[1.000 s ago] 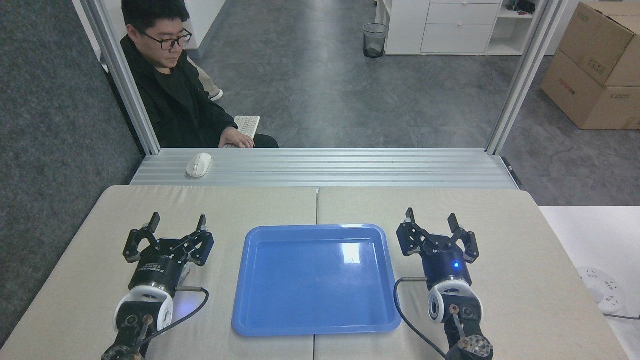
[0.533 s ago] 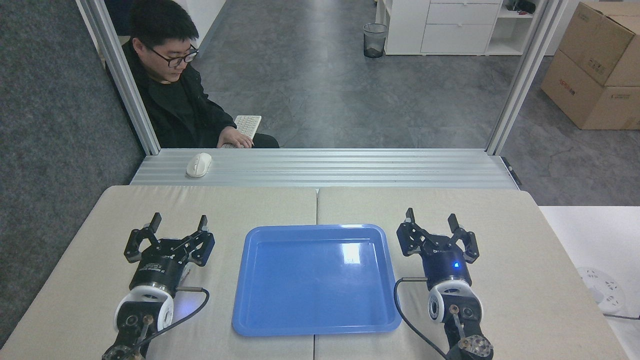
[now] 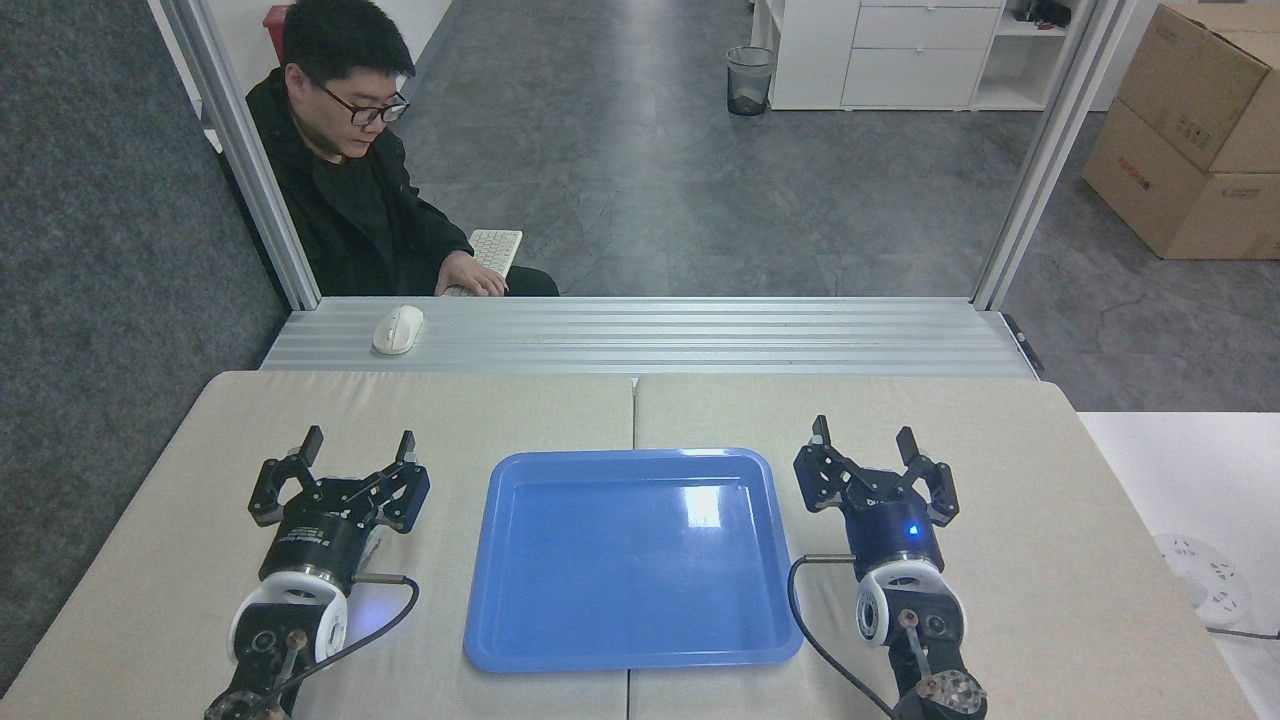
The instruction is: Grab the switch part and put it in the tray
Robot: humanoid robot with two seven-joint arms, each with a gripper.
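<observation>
The left gripper (image 3: 358,446) and the right gripper (image 3: 863,435) are seen resting low over the padded table (image 3: 1050,560), one on each side of the tray (image 3: 632,662), with their fingers pointing away from the robot. Both are spread wide, and nothing is held between the fingers of either. This symmetrical stance is judged to be a waiting pose, from which the left arm can reach the part without crossing over the tray.

The tray is set squarely in the middle of the table, between the two arms, presumably so that it can be reached equally from either side. Only glare is seen on its blue floor. What seems to be the switch part is partly seen on the table, beneath the left gripper: it is neither in the tray nor in a gripper, so the pick has not yet been started.

Small white lettering is printed on each gripper body, but it is too small to be read.

Beyond the table, a white mouse (image 3: 397,329) is laid on a ribbed metal ledge (image 3: 700,335). Behind it a person (image 3: 360,210) is seated with a hand on a keyboard (image 3: 495,250). Farther off, a bin (image 3: 749,80) is seen, and cardboard boxes (image 3: 1190,140) bear print that cannot be made out.
</observation>
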